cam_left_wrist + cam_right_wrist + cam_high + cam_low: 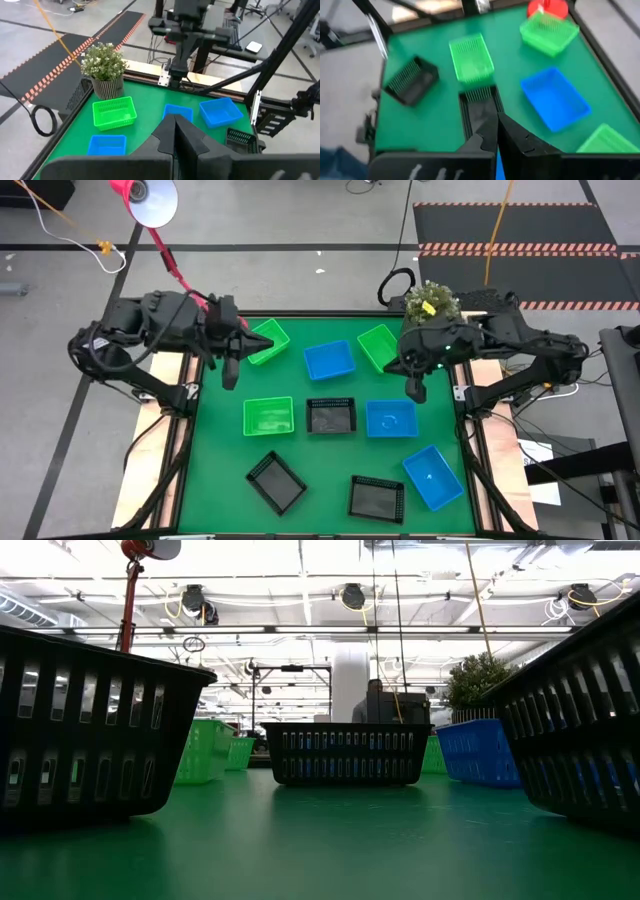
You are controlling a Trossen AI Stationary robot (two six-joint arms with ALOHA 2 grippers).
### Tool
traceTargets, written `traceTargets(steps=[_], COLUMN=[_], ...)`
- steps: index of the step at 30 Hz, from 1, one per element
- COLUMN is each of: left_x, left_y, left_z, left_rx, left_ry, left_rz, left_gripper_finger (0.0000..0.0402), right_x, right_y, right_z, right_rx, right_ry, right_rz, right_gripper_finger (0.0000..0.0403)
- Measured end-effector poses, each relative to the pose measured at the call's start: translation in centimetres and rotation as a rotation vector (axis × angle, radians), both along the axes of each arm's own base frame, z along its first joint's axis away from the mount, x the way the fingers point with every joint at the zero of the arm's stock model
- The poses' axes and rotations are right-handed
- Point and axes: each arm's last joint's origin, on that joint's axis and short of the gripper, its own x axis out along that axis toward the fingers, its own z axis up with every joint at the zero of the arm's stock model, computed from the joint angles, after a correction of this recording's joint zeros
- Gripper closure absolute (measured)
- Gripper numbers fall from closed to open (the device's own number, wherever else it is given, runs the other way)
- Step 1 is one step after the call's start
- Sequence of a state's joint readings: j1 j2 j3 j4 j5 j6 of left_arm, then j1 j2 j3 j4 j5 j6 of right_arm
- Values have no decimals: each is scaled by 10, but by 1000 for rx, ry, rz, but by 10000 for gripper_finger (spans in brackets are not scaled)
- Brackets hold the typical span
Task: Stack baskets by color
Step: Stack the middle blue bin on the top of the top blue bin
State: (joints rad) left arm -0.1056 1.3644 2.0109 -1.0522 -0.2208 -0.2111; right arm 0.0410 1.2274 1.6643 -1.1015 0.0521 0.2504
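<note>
Green-topped table (pixel 330 500) in a big workshop room, grey floor around it, red-stemmed lamp (pixel 150 200) and small potted plant (pixel 432 302) at the far edge. Nine small shallow rectangular plastic baskets spread out singly — none stacked.

- Bright green baskets: far left (pixel 266 342), far right (pixel 378 346), middle row left (pixel 268 416).
- Blue baskets: far centre (pixel 329 360), middle row right (pixel 391 419), near right, tilted (pixel 432 476).
- Black mesh-sided baskets: table centre (pixel 331 415), near left, turned diagonal (pixel 276 481), near centre (pixel 377 496).

Left gripper (pixel 229 378) shut, holding nothing, hanging above the table's far-left part just beside the far-left green basket. Right gripper (pixel 415 390) shut too, empty, above the far-right part near the far-right green basket.
</note>
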Motion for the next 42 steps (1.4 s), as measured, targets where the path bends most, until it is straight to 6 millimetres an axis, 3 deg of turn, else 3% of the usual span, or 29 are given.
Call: traceTargets(steps=[13, 25, 31, 42], left_x=[20, 44, 50, 50], left_y=[-4, -5, -4, -4], left_z=[-10, -23, -27, -27], left_rx=[-3, 16, 49, 56], left_ry=[51, 104, 126, 131], left_rz=[-15, -13, -24, -27], left_gripper_finger=[394, 397, 389, 374], right_x=[8, 7, 4, 0], right_y=[-10, -24, -26, -25], right_z=[-76, -139, -161, -179], right_rx=[0, 18, 54, 69], right_ry=[270, 440, 483, 491], right_rz=[-5, 13, 18, 30], right_gripper_finger=[401, 354, 332, 301])
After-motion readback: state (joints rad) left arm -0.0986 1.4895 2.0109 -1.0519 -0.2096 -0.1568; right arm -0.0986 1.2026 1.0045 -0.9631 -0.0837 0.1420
